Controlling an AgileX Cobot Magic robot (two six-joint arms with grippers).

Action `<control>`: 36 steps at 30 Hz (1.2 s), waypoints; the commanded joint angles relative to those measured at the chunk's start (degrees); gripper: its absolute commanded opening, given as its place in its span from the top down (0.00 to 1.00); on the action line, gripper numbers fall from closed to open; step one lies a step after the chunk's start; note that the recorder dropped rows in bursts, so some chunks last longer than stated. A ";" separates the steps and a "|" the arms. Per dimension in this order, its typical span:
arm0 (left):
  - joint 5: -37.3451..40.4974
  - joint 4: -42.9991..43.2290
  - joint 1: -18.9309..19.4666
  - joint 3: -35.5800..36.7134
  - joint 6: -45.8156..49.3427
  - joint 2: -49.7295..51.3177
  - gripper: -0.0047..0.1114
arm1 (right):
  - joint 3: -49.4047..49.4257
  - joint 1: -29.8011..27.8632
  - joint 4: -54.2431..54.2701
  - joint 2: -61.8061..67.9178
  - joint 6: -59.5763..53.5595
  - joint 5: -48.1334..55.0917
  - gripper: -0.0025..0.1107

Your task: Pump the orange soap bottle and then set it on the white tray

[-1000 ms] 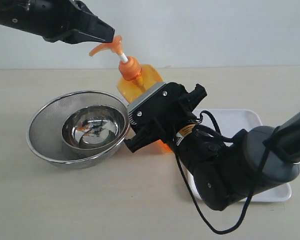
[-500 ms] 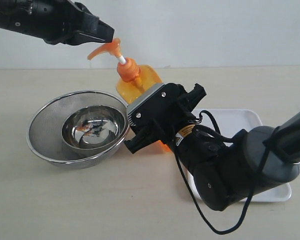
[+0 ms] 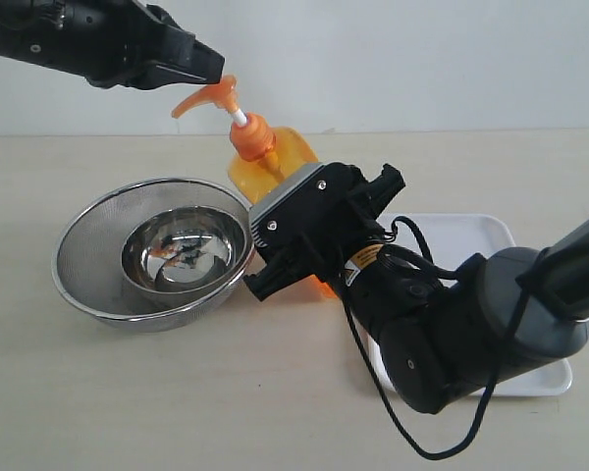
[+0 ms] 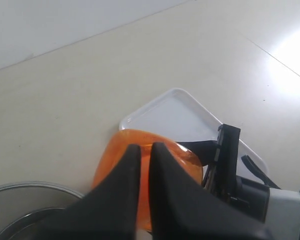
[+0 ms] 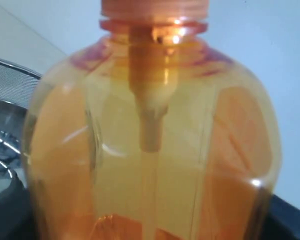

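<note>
On the left my left gripper (image 3: 216, 67) hangs with its black fingers pressed together, holding nothing, its tip right at the pump head so I can push down with a blunt point. Below it sits a round steel mesh strainer (image 3: 79, 240) with a shiny steel bowl (image 3: 185, 250) nested inside, presumably there to catch whatever soap comes out of the spout. Just beside the strainer stands the tall translucent orange soap bottle (image 3: 280, 157), squarish in body and leaning slightly. My right gripper (image 3: 324, 235) is clamped around its lower body, bracing it for the pump stroke. The flat, glossy white tray (image 3: 471, 235) lies to the right, partly under that arm, with the bottle not yet on it. Everything rests on a pale beige tabletop (image 3: 128, 392), matte and bare, against a plain white wall (image 3: 422, 59)
</note>
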 commanded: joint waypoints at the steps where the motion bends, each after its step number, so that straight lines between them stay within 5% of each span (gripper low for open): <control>1: 0.28 5.82 -0.52 2.41 0.68 1.26 0.92 | -0.25 0.46 -2.75 -0.79 2.75 -0.74 0.97; 24: -16.97 5.34 0.23 3.94 -3.00 -14.60 0.92 | -0.25 0.46 0.02 -0.79 5.21 -1.11 0.97; 36: -49.74 2.61 0.10 31.58 -13.32 -27.98 0.92 | -0.25 0.46 3.98 -0.79 13.20 -3.62 0.97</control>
